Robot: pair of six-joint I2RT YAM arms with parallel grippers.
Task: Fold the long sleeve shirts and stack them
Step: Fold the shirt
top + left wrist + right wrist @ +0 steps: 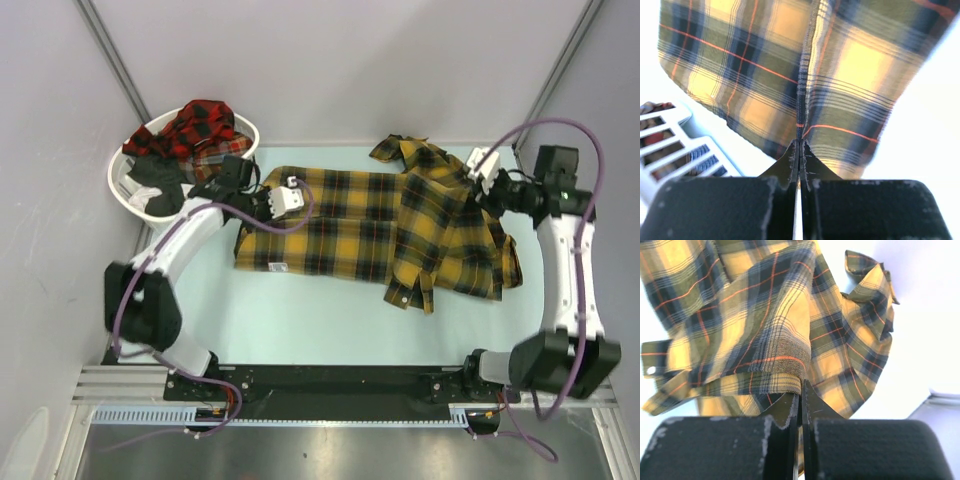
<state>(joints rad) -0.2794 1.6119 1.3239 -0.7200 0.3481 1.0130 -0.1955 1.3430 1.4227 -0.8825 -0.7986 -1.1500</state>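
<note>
Basket (122, 188), white, sits at far-L corner of table (300, 320). A red-black plaid shirt (205, 122) is bunched on top of it, w/ some dark cloth (155, 180) beside that, also in the basket.

L arm reaches fwd from its base, just R of the basket. L gripper (292, 196) is at the L end of the yellow shirt (350, 225), about midway between its far and near edges. In L wrist view the fingertips (792, 155) are pressed together w/ no gap, and the shirt's seam (800, 90) runs straight up out from btwn them, so the claw is pinched on the fabric. The basket's slatted wall (675, 145) shows at lower L of that view, close by.

Yellow shirt lies across mid-table, long axis L to R. L part is flat and smooth. R part is rumpled, w/ a fold of cloth lying over the body. A cuff is at far side, R of centre. A cuff (405, 293) points toward the near edge.

R gripper (480, 172) is at the shirt's far-R part, near the far cuff. R wrist view: fingertips (810, 395) closed tight, w/ a folded hem (782, 365) of the shirt caught at the tips and draped over them. Claw is clamped on the cloth. Cuff w/ button (652, 360) shows at L of that view.
</note>
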